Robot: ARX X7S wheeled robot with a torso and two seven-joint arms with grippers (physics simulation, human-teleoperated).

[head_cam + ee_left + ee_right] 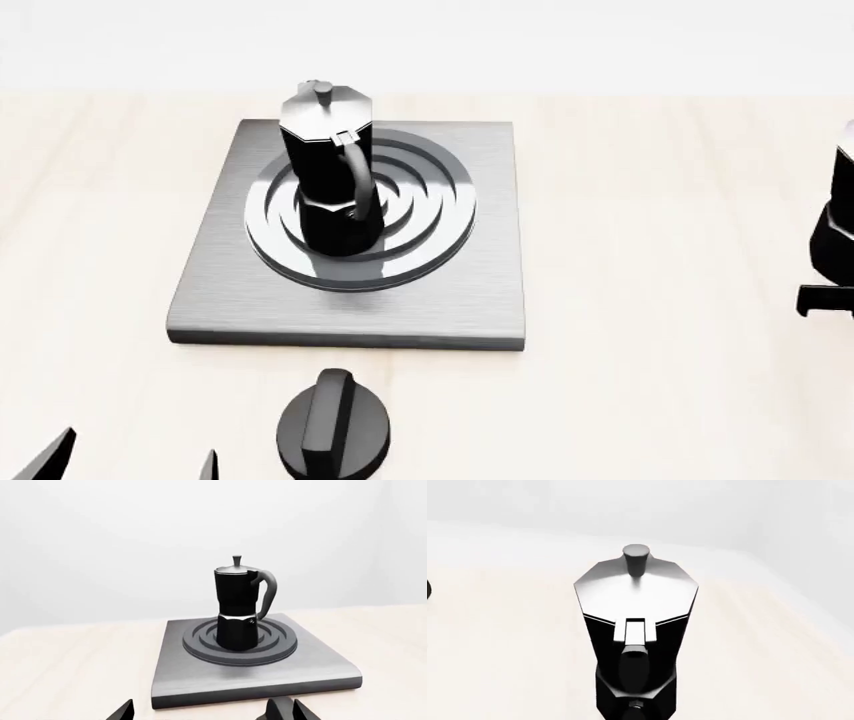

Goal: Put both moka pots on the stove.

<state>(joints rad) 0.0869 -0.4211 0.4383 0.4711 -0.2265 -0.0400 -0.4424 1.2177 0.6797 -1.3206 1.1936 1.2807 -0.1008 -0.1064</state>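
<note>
One moka pot (327, 180) stands upright on the ring burner of the grey stove (441, 300); it also shows in the left wrist view (237, 607) on the stove (200, 680). My left gripper (207, 711) is open and empty, just short of the stove's near edge; its tips show at the head view's lower left (131, 462). The second moka pot (635, 630) fills the right wrist view, handle toward the camera, and sits at the head view's right edge (841, 215). My right gripper (825, 300) is at its handle, a fingertip showing at the head view's right edge.
A squat black round knob (334, 432) sits on the pale wooden table (641, 380) just in front of the stove, beside my left gripper. A white wall rises behind the table's far edge.
</note>
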